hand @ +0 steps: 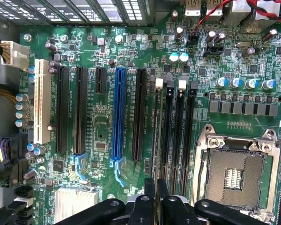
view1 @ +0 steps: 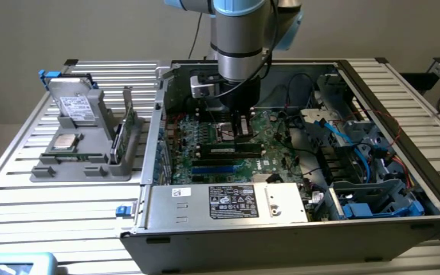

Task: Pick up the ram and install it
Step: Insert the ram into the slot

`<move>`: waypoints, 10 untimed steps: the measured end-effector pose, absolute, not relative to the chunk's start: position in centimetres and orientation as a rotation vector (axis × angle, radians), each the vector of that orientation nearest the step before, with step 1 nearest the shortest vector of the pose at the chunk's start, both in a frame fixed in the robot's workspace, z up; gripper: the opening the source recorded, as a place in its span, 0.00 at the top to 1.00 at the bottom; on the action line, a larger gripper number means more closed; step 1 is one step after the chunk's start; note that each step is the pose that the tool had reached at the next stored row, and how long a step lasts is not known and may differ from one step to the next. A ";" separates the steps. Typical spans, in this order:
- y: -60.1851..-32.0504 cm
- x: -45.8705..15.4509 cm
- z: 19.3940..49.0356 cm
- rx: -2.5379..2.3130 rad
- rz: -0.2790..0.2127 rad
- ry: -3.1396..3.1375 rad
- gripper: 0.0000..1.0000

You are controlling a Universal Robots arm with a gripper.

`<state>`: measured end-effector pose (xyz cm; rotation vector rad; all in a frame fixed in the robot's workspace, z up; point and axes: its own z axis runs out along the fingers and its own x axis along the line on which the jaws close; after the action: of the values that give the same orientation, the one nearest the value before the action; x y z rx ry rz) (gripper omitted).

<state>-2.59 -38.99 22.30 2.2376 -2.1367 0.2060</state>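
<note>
My gripper [view1: 240, 135] reaches down into the open computer case, over the green motherboard [view1: 274, 134]. The ram [view1: 231, 150] is a long dark stick with a pale label, standing on edge just below the fingers. In the wrist view the black fingers [hand: 149, 199] are pressed together on the ram [hand: 156, 140]. It shows edge-on as a thin green strip. The strip lies along the memory slot nearest the expansion slots, in line with that slot's white clip [hand: 158, 84]. Whether the stick is seated in the slot I cannot tell.
The empty processor socket [hand: 236, 176] lies beside the memory slots, and the blue expansion slot [hand: 118, 112] lies on their other side. The power supply [view1: 228, 203] fills the case front, cables and drive bays [view1: 357, 166] the exterior view's right. A grey parts holder [view1: 82, 149] stands left.
</note>
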 end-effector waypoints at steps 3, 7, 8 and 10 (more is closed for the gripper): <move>-39.0 -2.6 22.3 2.238 0.208 -2.138 0.86; -39.0 -2.6 22.3 2.239 0.209 -2.138 0.86; -39.0 -2.6 22.3 2.239 0.209 -2.138 0.86; -39.0 -2.6 22.3 2.239 0.209 -2.138 0.86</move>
<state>-2.62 -38.99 22.29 2.2387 -2.1382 0.2091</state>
